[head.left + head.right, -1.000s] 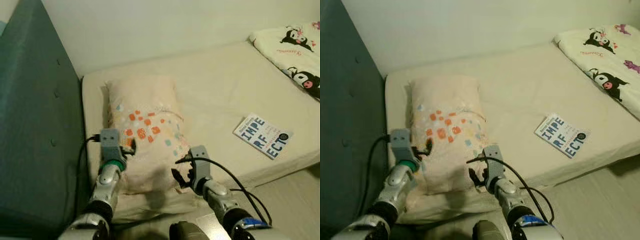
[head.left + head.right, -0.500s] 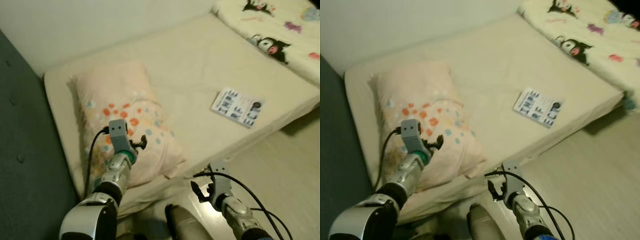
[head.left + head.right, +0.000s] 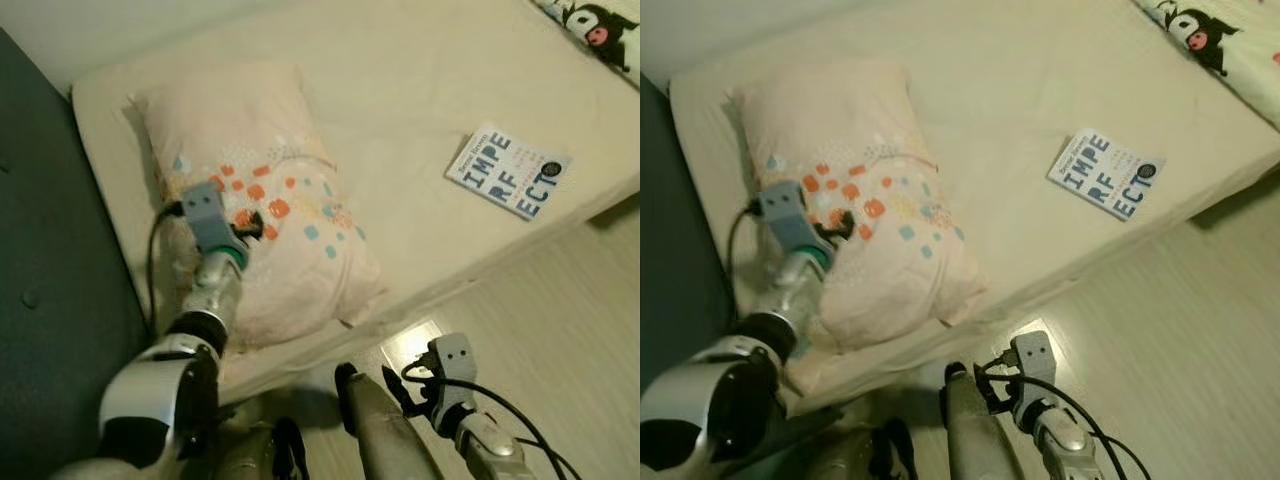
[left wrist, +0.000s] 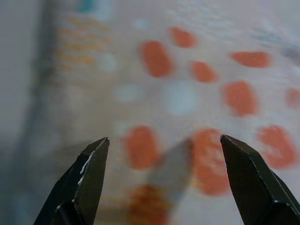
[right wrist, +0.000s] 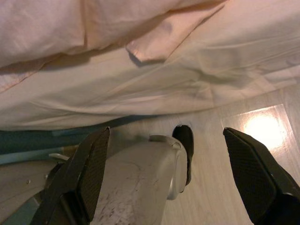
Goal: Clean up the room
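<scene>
I hold the left end effector (image 3: 252,224), fingers spread wide, over the patterned pillow (image 3: 265,180); the right end effector (image 5: 164,185) gapes wide above the floor (image 3: 560,300).

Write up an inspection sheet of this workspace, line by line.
Surface: bed with a cream sheet; pale wood-look floor beside it.
Job's things: pink pillow with orange and blue patches at the head end; book lying flat near the bed's edge.
Clutter: cartoon-print blanket at the far corner.
Grippers: left gripper over the pillow, fingers open, holding nothing; right gripper low over the floor by the bed's edge, fingers open, empty.
Cables: black cable looping from the left wrist; black cable along the right forearm.
Surroundings: dark teal padded headboard; pale wall behind.
</scene>
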Available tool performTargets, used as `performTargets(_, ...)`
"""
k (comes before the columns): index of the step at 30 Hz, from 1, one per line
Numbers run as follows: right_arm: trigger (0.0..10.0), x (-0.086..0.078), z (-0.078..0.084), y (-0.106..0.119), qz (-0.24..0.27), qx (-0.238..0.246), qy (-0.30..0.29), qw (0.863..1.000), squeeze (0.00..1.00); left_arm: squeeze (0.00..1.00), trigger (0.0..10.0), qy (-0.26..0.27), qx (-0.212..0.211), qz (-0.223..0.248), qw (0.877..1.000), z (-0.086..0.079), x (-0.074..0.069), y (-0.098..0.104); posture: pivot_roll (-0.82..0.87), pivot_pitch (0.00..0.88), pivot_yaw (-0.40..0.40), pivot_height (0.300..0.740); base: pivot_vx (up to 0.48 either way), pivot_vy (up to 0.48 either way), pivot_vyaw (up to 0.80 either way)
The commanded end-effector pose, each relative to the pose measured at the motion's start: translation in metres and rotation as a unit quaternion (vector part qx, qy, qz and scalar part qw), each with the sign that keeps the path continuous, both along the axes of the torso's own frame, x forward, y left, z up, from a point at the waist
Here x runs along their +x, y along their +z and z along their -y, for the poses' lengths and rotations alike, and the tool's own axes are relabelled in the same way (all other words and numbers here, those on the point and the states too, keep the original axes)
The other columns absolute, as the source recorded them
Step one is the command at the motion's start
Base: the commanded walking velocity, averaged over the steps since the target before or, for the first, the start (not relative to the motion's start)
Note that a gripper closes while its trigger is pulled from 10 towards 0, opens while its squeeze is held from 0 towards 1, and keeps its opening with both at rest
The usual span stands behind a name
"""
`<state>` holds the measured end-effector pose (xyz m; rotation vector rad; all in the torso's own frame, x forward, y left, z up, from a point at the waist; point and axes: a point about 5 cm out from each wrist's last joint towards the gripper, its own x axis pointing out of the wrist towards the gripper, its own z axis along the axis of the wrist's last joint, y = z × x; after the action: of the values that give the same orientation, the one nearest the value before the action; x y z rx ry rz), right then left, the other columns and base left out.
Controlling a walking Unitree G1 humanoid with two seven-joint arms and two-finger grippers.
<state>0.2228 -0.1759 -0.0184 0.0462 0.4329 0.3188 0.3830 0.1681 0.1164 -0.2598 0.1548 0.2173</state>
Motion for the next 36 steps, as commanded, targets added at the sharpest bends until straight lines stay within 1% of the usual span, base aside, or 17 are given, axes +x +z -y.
performTargets(1,10.0,-0.013,0.000,-0.009,-0.028,0.006,0.001,1.000,0.00,0.00,10.0,0.017,0.006,-0.023,1.000,-0.009,-0.006,-0.012,-0.35,0.395,0.117,0.695,0.000,0.000,0.00)
performTargets(5,10.0,-0.020,0.002,-0.005,-0.030,0.004,-0.001,1.000,0.00,0.00,10.0,0.049,0.063,-0.070,0.994,-0.038,-0.022,-0.032,-0.35,0.424,0.121,0.695,0.000,0.000,0.00)
performTargets(6,10.0,-0.023,0.003,-0.003,-0.029,0.006,-0.004,1.000,0.00,0.86,10.0,0.066,0.085,-0.088,0.990,-0.047,-0.028,-0.040,-0.35,0.436,0.122,0.695,0.000,0.000,0.00)
performTargets(8,10.0,-0.023,0.003,-0.003,-0.029,0.006,-0.004,1.000,0.00,0.86,10.0,0.066,0.085,-0.088,0.990,-0.047,-0.028,-0.040,-0.35,0.436,0.122,0.695,0.000,0.000,0.00)
performTargets(9,10.0,-0.026,0.003,0.000,-0.028,0.007,-0.005,1.000,0.00,1.00,10.0,0.078,0.094,-0.098,0.988,-0.055,-0.033,-0.045,-0.36,0.448,0.123,0.695,0.000,0.000,0.00)
performTargets(18,10.0,-0.033,0.007,0.006,-0.029,0.003,-0.008,1.000,0.00,1.00,10.0,0.068,-0.010,-0.124,0.990,-0.058,-0.043,-0.063,-0.36,0.481,0.118,0.695,0.000,0.000,0.00)
performTargets(19,10.0,-0.034,0.009,0.008,-0.030,0.000,-0.010,1.000,0.00,1.00,10.0,0.030,-0.088,-0.116,0.989,-0.045,-0.042,-0.067,-0.37,0.495,0.114,0.695,0.000,0.000,0.00)
performTargets(20,10.0,-0.034,0.009,0.008,-0.030,0.000,-0.010,1.000,0.00,1.00,10.0,0.030,-0.088,-0.116,0.989,-0.045,-0.042,-0.067,-0.37,0.495,0.114,0.695,0.000,0.000,0.00)
performTargets(22,10.0,-0.035,0.015,0.012,-0.031,-0.007,-0.018,0.999,0.00,1.00,10.0,-0.060,-0.261,-0.076,0.960,-0.013,-0.039,-0.068,-0.38,0.503,0.112,0.695,0.000,0.000,0.00)
performTargets(24,10.0,-0.035,0.015,0.012,-0.031,-0.007,-0.018,0.999,0.00,1.00,10.0,-0.060,-0.261,-0.076,0.960,-0.013,-0.039,-0.068,-0.38,0.503,0.112,0.695,0.000,0.000,0.00)
performTargets(25,10.0,-0.035,0.018,0.013,-0.031,-0.011,-0.020,0.999,0.00,0.76,10.0,-0.097,-0.323,-0.057,0.940,0.000,-0.039,-0.067,-0.38,0.506,0.112,0.695,0.000,0.000,0.00)
performTargets(26,10.0,-0.035,0.018,0.013,-0.031,-0.011,-0.020,0.999,0.00,0.76,10.0,-0.097,-0.323,-0.057,0.940,0.000,-0.039,-0.067,-0.38,0.506,0.112,0.695,0.000,0.000,0.00)
performTargets(27,10.0,-0.035,0.019,0.014,-0.030,-0.012,-0.022,0.999,0.00,0.16,10.0,-0.120,-0.358,-0.047,0.925,0.009,-0.039,-0.066,-0.39,0.508,0.112,0.695,0.000,0.000,0.00)
performTargets(28,10.0,-0.035,0.019,0.014,-0.030,-0.012,-0.022,0.999,0.00,0.16,10.0,-0.120,-0.358,-0.047,0.925,0.009,-0.039,-0.066,-0.39,0.508,0.112,0.695,0.000,0.000,0.00)
performTargets(29,10.0,-0.036,0.020,0.015,-0.031,-0.013,-0.024,0.999,0.00,0.00,10.0,-0.138,-0.397,-0.037,0.907,0.017,-0.039,-0.065,-0.39,0.510,0.110,0.695,0.000,0.000,0.00)
performTargets(30,10.0,-0.036,0.020,0.015,-0.031,-0.013,-0.024,0.999,0.00,0.00,10.0,-0.138,-0.397,-0.037,0.907,0.017,-0.039,-0.065,-0.39,0.510,0.110,0.695,0.000,0.000,0.00)
performTargets(36,10.0,-0.038,0.023,0.019,-0.038,-0.017,-0.029,0.999,0.00,0.00,10.0,-0.174,-0.505,0.003,0.845,0.038,-0.039,-0.058,-0.39,0.511,0.109,0.695,0.000,0.000,0.00)
